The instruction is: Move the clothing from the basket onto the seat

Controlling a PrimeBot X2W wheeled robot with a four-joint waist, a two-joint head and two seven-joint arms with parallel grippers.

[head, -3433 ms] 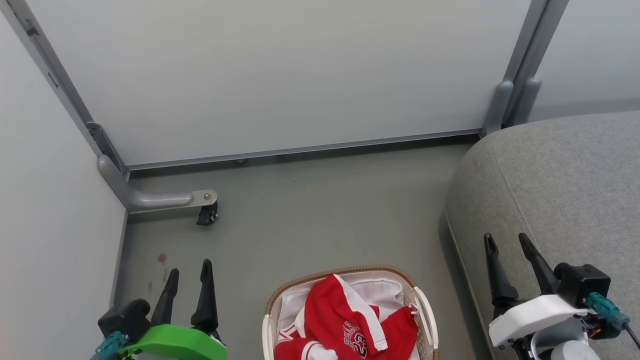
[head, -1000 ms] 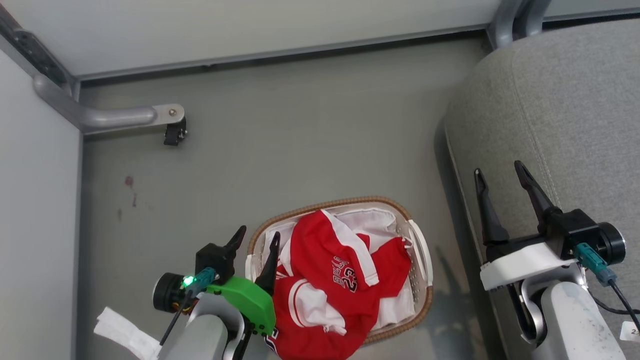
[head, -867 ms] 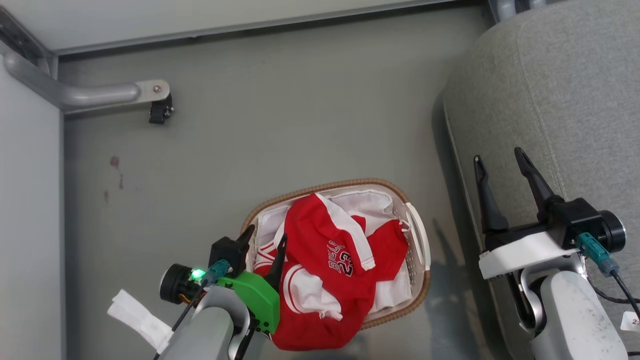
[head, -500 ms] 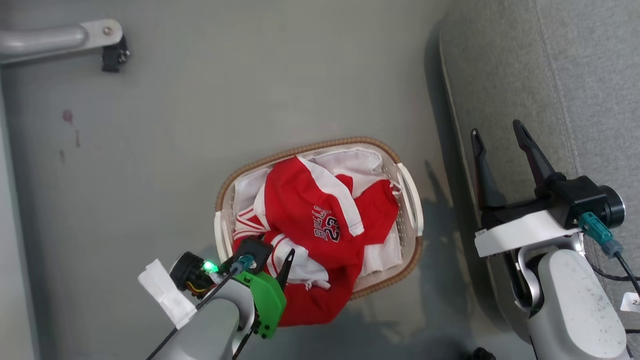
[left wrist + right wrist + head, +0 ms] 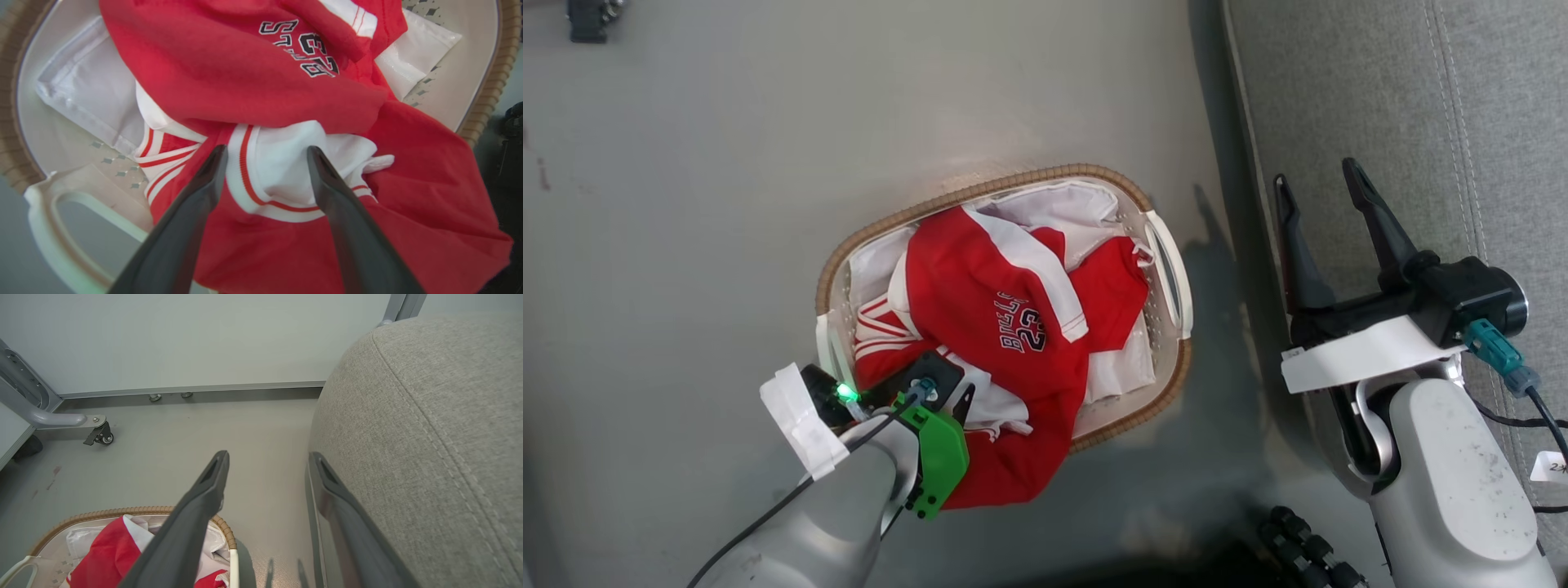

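The basket (image 5: 980, 189), oval and white with a brown woven rim, stands on the floor left of the seat (image 5: 1380, 98). Red clothing (image 5: 980, 286) with white trim and "BULLS 23" lettering is piled in it and spills over the near rim. My left gripper (image 5: 952, 390) is open over the pile's near end. In the left wrist view its fingers straddle a white, red-striped fold (image 5: 282, 171) of the clothing (image 5: 229, 73), tips close to the cloth. My right gripper (image 5: 1316, 175) hangs open and empty at the seat's left edge (image 5: 429, 416).
A plain white sheet (image 5: 90, 94) lines the basket under the red pile. A caster wheel (image 5: 100, 437) on a grey metal foot and a pale wall panel (image 5: 204, 339) stand beyond the basket. Grey floor (image 5: 727, 163) surrounds it. A dark ribbed part (image 5: 1307, 547) sits at the bottom.
The head camera has tilted down, so the whole picture has shifted. My left gripper has come from beside the basket to over the clothing's near end, still open. The right gripper stays open.
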